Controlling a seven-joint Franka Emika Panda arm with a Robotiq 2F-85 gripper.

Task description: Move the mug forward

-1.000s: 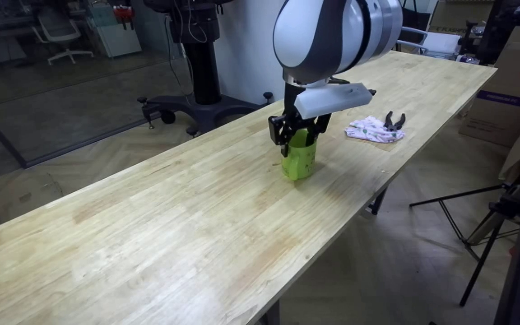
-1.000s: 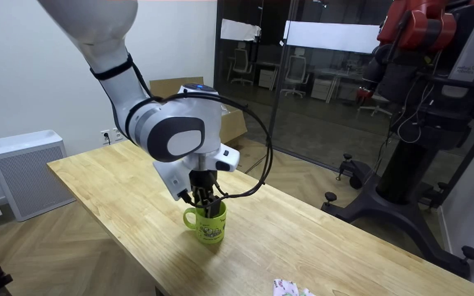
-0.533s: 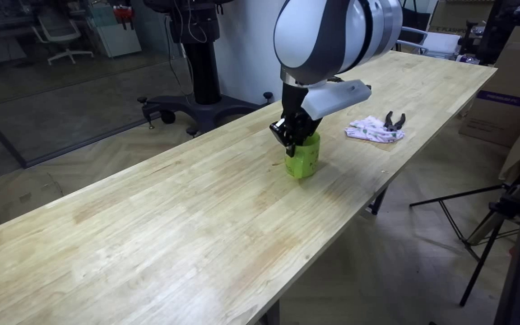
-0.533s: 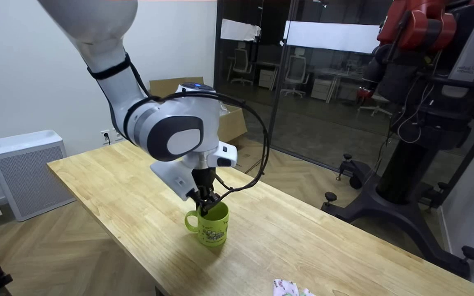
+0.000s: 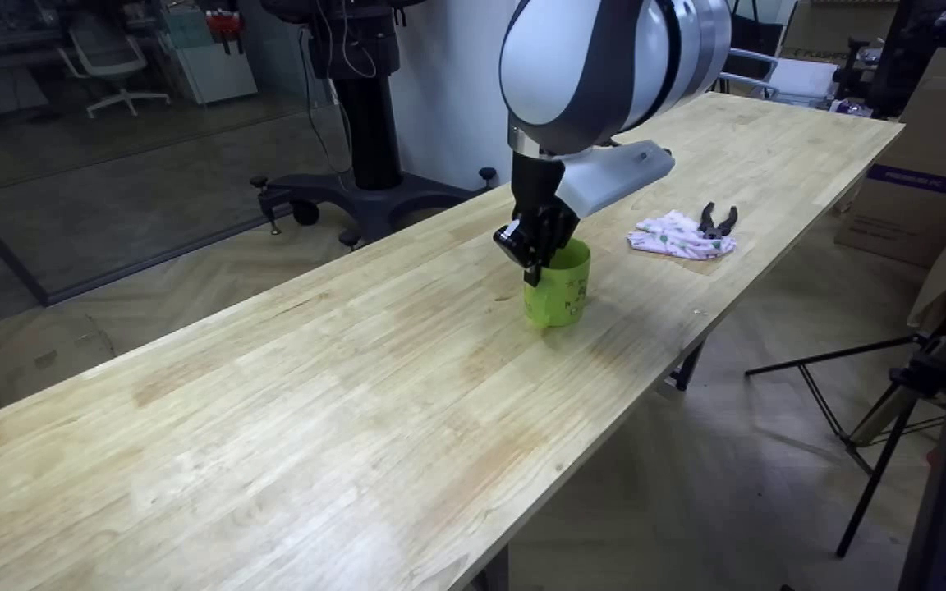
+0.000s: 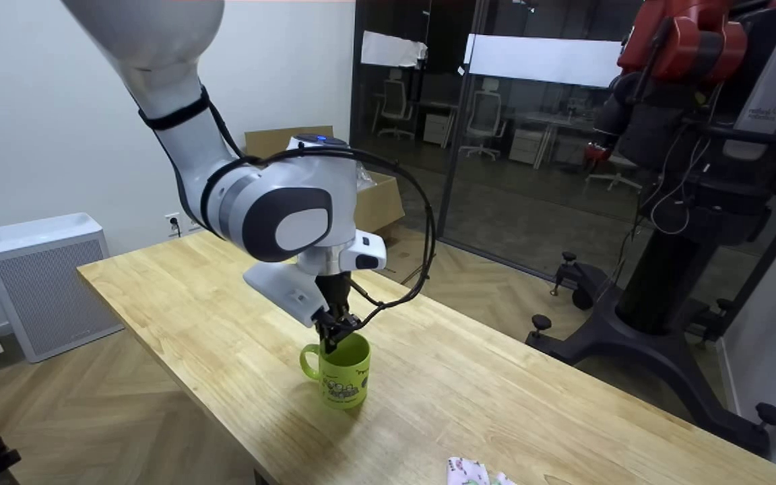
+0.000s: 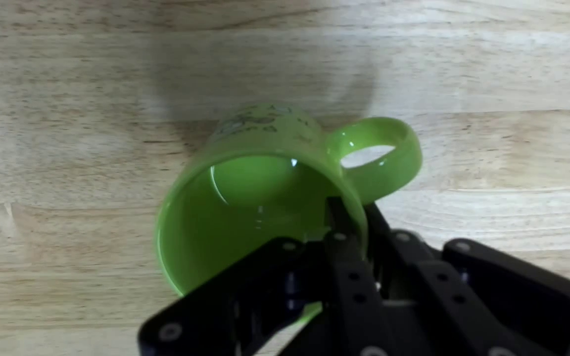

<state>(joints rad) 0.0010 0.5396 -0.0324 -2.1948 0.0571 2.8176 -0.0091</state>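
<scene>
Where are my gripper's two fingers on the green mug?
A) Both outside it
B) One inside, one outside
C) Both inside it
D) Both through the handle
B: in the wrist view the gripper straddles the wall of the mug, one finger inside and the other outside, next to the handle.

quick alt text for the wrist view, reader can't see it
Black gripper pinching a green mug by its wall, one finger inside and one outside, near the handle. Seen from above, the mug has wooden tabletop around it.
</scene>
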